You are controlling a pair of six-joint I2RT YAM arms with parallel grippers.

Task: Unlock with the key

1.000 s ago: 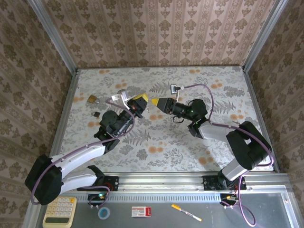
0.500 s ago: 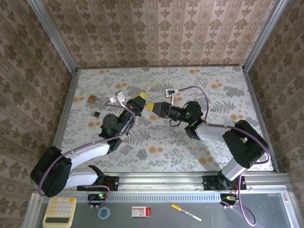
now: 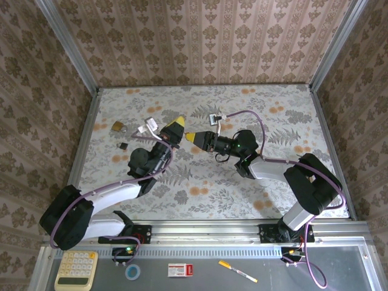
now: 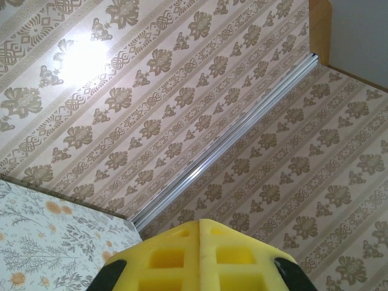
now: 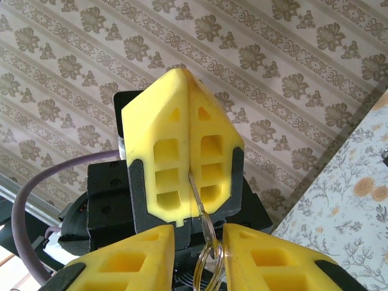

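Note:
My left gripper [image 3: 176, 125] [image 4: 200, 223] is tilted up over the table's middle, its yellow fingers [image 5: 163, 151] pressed together. They pinch the thin silvery blade of the key [image 5: 195, 185]. A metal ring [image 5: 209, 267] hangs from the key's head. My right gripper [image 3: 189, 136] [image 5: 199, 229] faces the left one tip to tip. Its two fingers stand a little apart on either side of the ring and head, without clamping them. The brass padlock [image 3: 118, 126] lies on the table at the far left, apart from both grippers.
A small black squarish piece [image 3: 123, 145] lies just in front of the padlock. Patterned walls with metal corner rails [image 4: 230, 142] close in the floral table [image 3: 242, 194]. The right arm's purple cable [image 3: 254, 115] loops above its wrist.
My right gripper has slid slightly left, its tips still just short of the left gripper, and its fingers have drawn closer together. The left gripper shifted slightly, still clamped.

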